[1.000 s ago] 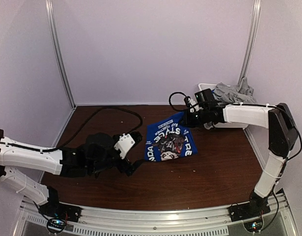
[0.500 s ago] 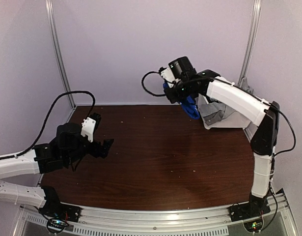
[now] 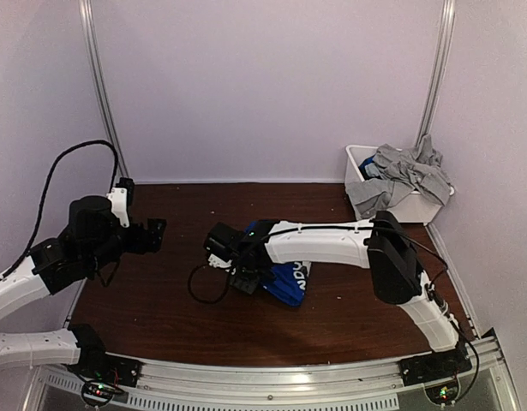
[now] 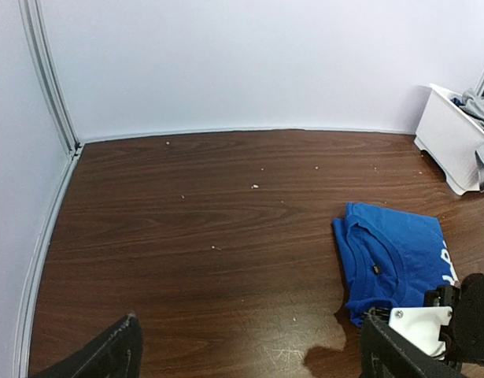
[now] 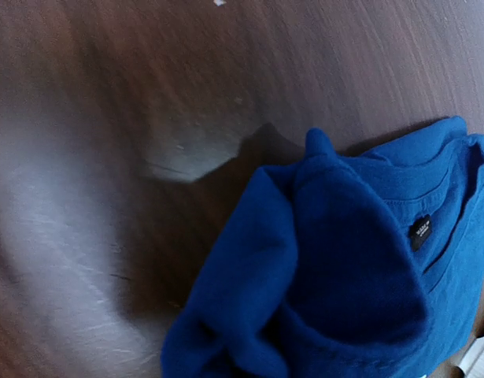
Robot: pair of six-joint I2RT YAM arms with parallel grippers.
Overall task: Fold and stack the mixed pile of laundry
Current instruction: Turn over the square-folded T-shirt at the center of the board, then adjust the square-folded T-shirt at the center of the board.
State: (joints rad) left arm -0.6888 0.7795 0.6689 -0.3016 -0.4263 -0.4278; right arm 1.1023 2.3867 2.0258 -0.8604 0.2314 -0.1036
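Under the right gripper [image 3: 246, 276], low over the middle of the table [image 3: 332, 321], lies a blue shirt [image 3: 287, 278]. It spreads out from the fingertips toward that arm's own side. The right wrist view shows the cloth bunched up in thick folds close against the camera, with the collar and a small dark label [image 5: 419, 232] just beyond the bunch. The fingers themselves are hidden by the cloth. The jaws are closed almost fully, pinching a fold of the shirt. White print shows on the edge of the shirt farthest from the gripper.

Well off to the other side, the left gripper [image 3: 154, 233] hangs raised above the table with its jaws spread as wide as they go and nothing between them. From its wrist view the shirt lies ahead and to the right of its fingers [image 4: 108, 358], flat and folded, with bare wood in between.

Far behind the right gripper, in the back corner, a white bin [image 3: 357, 158] holds a heap of grey clothes [image 3: 404, 171] that spill over its rim.
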